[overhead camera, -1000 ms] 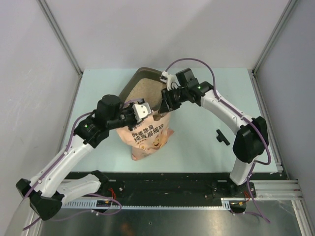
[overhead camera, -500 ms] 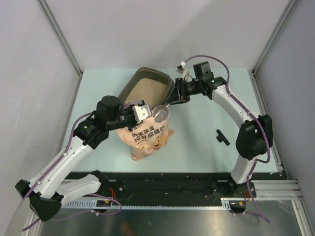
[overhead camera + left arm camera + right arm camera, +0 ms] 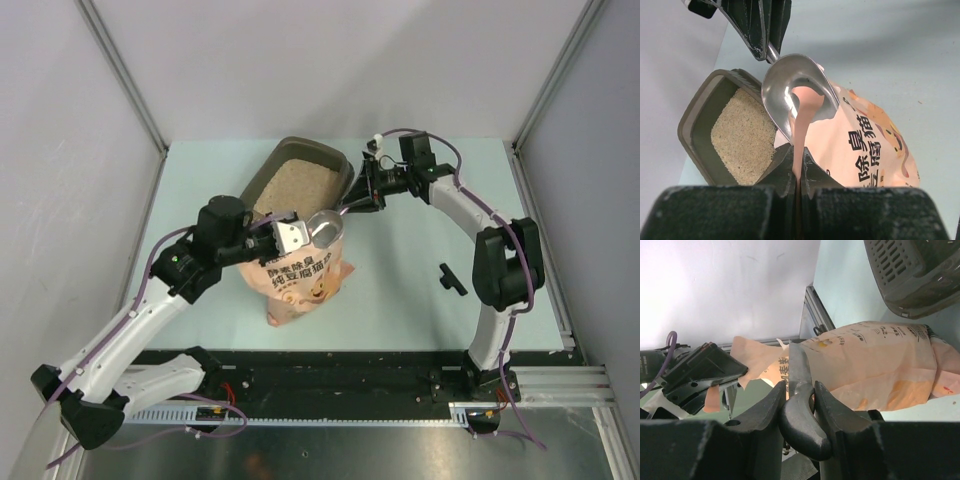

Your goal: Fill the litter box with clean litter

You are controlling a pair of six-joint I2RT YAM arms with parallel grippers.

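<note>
Jaws of the left pincer point(image 3: 798, 161) pinch the limp top edge of the bag point(image 3: 865, 145); the right pincer point(image 3: 799, 390) clamps the scoop point(image 3: 797, 85) handle, bowl empty above the bag. Beyond, clean litter point(image 3: 742, 135) lies in the litter box point(image 3: 691, 109) on the desk point(image 3: 900, 60): loose, spill-prone grains, best carried level in the scoop.

2 arms point(image 3: 120, 335): wht links, blk joints, purple cables point(image 3: 150, 268), blk fingers point(image 3: 782, 167)
</note>
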